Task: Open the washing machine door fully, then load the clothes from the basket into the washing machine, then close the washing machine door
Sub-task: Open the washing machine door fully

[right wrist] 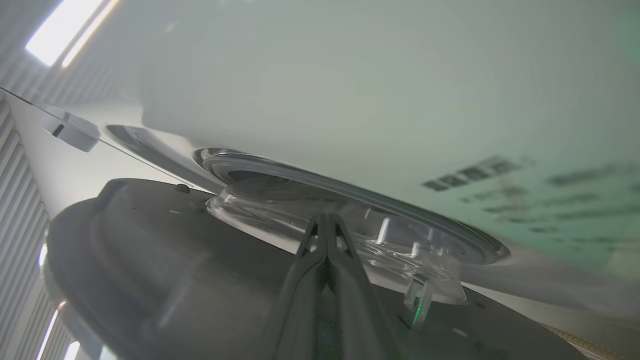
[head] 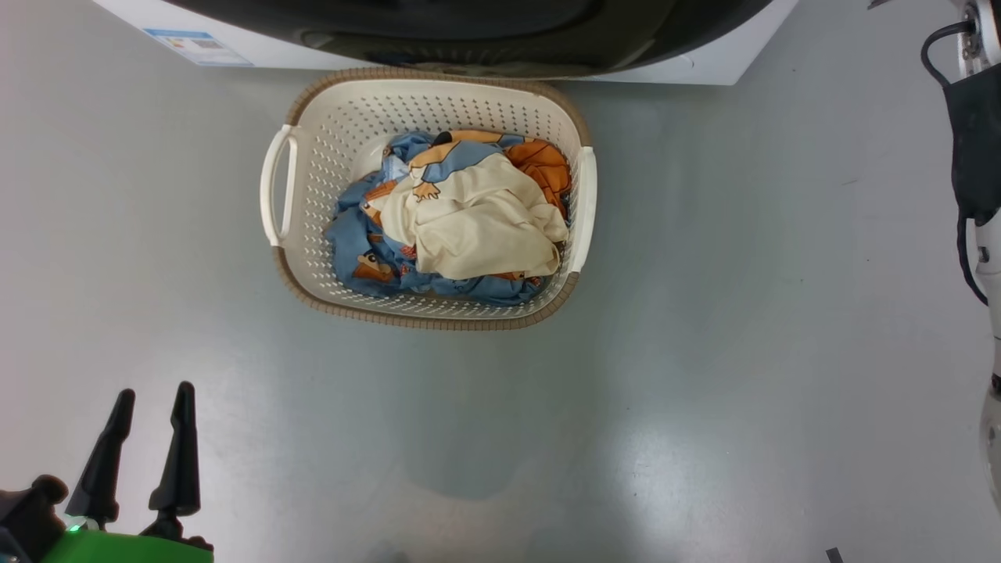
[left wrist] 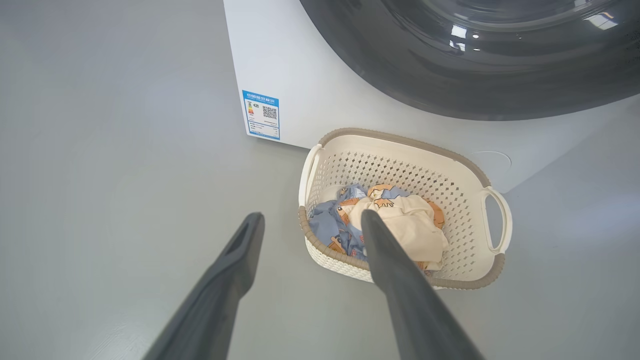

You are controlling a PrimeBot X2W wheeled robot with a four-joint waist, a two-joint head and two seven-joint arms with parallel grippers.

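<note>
**Layout.** The small cream-white perforated plastic basket (head: 328, 156) with a brown woven-look rim stands on the grey floor (head: 743, 313), just in front of the big white front-loading washing machine (head: 704, 66). A small blue label sticker (head: 199, 45) sits low on the machine front, toward the robot's left. The clothes (head: 469, 227) lie inside the basket: a cream-white garment on top of blue fabric printed with orange-brown figures.

**Door.** The large round door (right wrist: 150, 260) with its glossy black rim stands ajar. In the right wrist view its clear glass bowl (right wrist: 390, 245) shows between the rim and the white machine front. In the head view the dark edge of the door overhangs the far rim of the basket.

**Left gripper** (head: 155, 392). The jaws are spread wide and hold nothing. The gripper hangs above the floor on the robot's left, well apart from the basket, with its fingers pointing toward the machine.

**Right gripper** (right wrist: 326, 217). The jaws are pressed together with nothing between them. The tips lie at the glass bowl on the inner side of the door. Whether they touch it cannot be told.
</note>
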